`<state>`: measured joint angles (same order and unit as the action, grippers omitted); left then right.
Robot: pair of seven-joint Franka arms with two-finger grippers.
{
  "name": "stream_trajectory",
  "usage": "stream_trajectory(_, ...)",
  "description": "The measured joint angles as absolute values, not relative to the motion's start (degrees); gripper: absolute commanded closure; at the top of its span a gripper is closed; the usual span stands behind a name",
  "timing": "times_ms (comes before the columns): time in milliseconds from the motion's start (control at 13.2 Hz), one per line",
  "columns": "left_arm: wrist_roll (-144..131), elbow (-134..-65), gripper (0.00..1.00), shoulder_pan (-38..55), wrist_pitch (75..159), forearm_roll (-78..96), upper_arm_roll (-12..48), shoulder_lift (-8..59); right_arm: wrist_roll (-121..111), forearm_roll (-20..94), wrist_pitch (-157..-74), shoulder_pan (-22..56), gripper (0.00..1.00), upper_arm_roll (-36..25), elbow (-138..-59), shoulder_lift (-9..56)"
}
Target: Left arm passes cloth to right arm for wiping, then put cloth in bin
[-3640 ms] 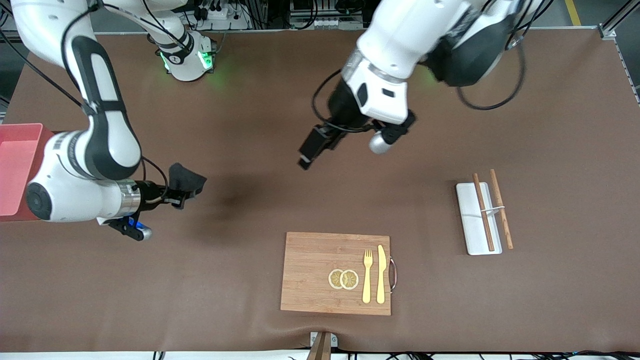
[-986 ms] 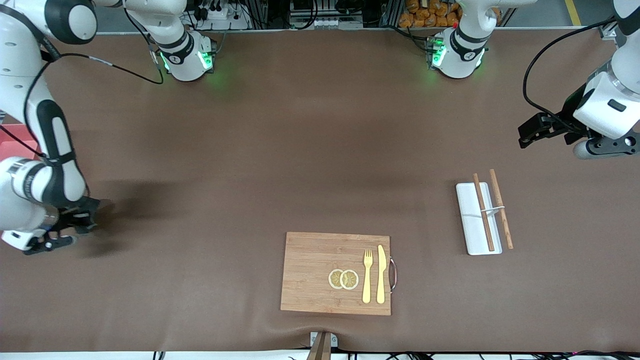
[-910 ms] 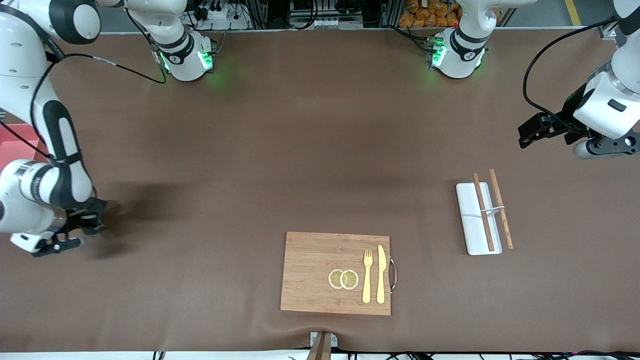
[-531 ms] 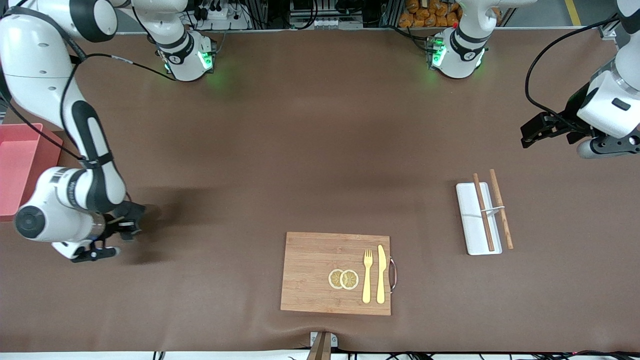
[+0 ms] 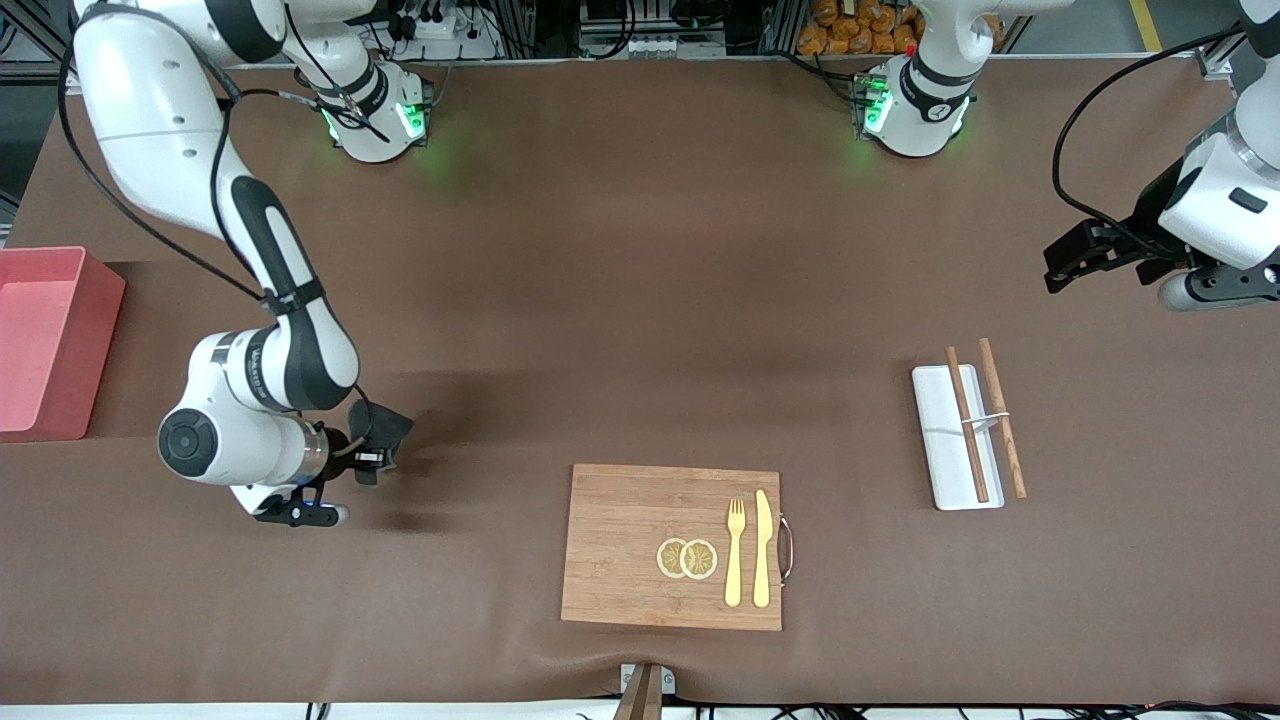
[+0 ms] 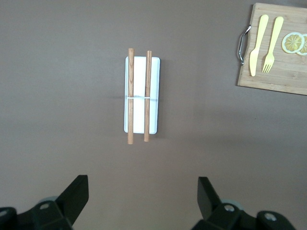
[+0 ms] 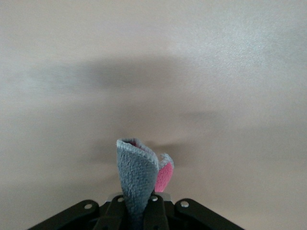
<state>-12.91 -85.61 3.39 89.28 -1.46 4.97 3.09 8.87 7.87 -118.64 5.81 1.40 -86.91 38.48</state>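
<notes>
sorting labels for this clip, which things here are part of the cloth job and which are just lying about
Job:
cloth, pinched in the right gripper
bin, at the right arm's end
left gripper, open, waiting above the tray

Lying about:
tray
chopsticks
board
fork
knife
lemon slices

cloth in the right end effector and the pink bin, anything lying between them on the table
Nothing lies there. In the front view the table between the cloth, held in the right end effector, and the bin is bare brown mat; only the right arm hangs above it.
</notes>
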Motion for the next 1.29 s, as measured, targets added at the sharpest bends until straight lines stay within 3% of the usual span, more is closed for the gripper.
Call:
stream_trajectory(607,-12.91,-85.8,0.0,3.43,89.28,-1.46,5.29,3.08,8.03,5.99,-89.64,-0.32,1.0,-0.31,-86.12,15.1)
stream_trajectory(834,-12.91,-85.81,0.0,3.44,89.28,-1.46,5.32,3.07,-1.88,4.55,-86.42,-8.21,1.0,-0.54,-85.91,13.36)
stream_trajectory(1289,-12.91,-85.82,0.0,3.5,89.28,-1.46,5.49,3.07,-24.05,-5.76,-88.01,-24.77,1.0,-0.76,-85.73,17.13)
